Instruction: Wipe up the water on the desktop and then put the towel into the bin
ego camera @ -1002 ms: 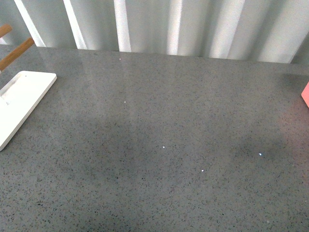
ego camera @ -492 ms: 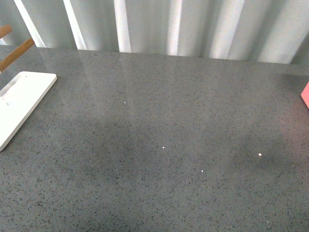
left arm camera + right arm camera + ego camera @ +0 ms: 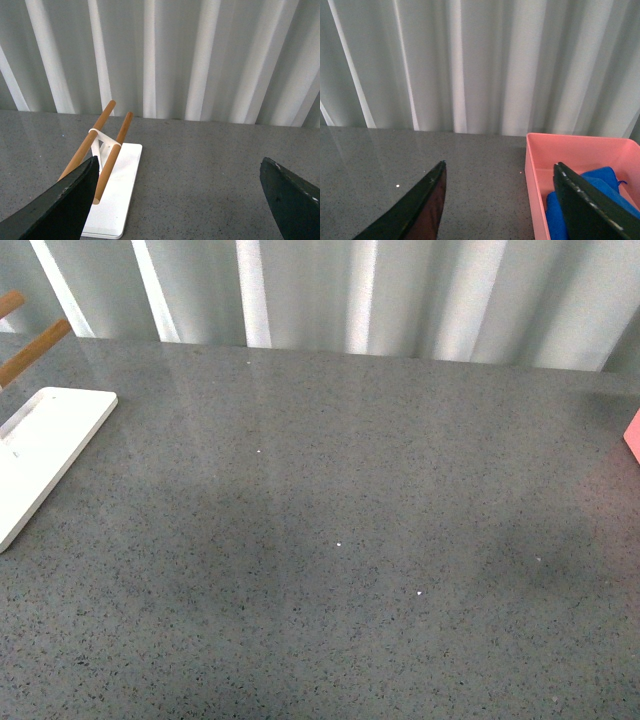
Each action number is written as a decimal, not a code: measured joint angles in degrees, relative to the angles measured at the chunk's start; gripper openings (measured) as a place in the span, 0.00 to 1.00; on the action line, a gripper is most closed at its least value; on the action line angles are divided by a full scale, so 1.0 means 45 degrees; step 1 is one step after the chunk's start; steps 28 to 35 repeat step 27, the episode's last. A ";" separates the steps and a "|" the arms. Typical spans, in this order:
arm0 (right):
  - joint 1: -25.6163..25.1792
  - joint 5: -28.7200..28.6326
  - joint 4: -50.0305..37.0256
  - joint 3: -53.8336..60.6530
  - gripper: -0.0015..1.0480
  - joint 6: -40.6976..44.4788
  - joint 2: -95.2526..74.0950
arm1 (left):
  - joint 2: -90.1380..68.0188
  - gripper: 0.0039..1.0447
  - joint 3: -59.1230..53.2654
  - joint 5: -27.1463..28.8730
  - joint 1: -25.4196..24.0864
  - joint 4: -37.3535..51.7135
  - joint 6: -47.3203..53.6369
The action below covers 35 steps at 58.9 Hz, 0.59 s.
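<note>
Front high over desktop (image 3: pixel 350 540); wrists low, curtainward.

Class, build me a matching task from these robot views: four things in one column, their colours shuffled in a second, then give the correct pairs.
Things:
1. towel
2. bin
3. desktop
4. rack's base board

Colours:
A. speckled dark grey
B. white
C. bright blue
D. pink

Pairs: 1-C, 2-D, 3-A, 4-B
</note>
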<state>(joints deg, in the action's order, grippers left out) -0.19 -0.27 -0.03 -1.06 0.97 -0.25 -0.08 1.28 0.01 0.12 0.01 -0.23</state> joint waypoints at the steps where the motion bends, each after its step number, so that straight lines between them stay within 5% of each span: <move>1: 0.0000 0.0000 0.0000 0.0000 0.67 0.0000 0.0000 | 0.0000 0.94 0.0000 0.0000 0.0000 0.0000 -0.0005; 11: 0.0000 0.0000 0.0000 0.0000 0.95 -0.0024 0.0000 | 0.0000 0.94 0.0000 0.0000 0.0000 0.0000 -0.0005; 35: 0.0000 0.0000 0.0000 0.0000 0.93 -0.0039 0.0000 | 0.0005 0.94 0.0000 0.0000 0.0000 0.0000 -0.0005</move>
